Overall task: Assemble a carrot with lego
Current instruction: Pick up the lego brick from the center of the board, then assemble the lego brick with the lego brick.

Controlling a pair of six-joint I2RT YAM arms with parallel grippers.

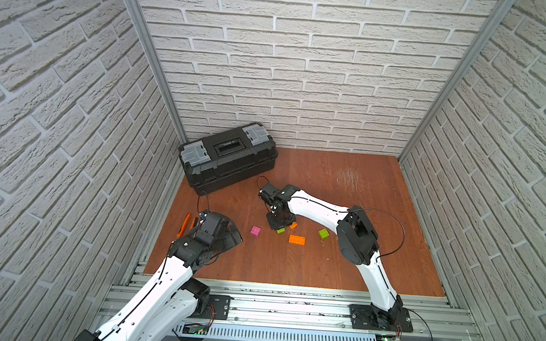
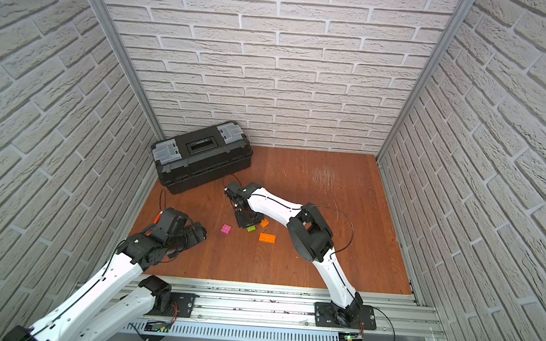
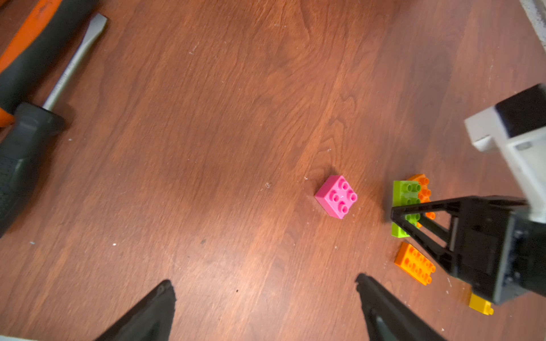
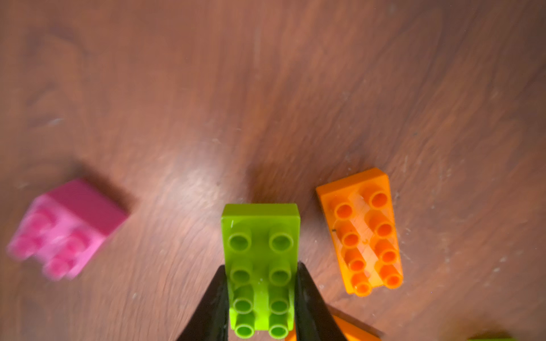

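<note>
We record a closed black plastic toolbox with grey latches [image 1: 228,158], centre-left in both top views; orange-handled pliers [image 1: 184,224] lie below it.

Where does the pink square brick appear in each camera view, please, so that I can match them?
Top view: pink brick on the table, beside the lime-green brick, toward the robot's left.
Top view: pink brick, same spot.
Left wrist: pink brick, apart from the lime-green brick.
Right wrist: pink brick, blurred, apart from the lime-green brick.
Shared landmark: the lime-green brick.
</note>
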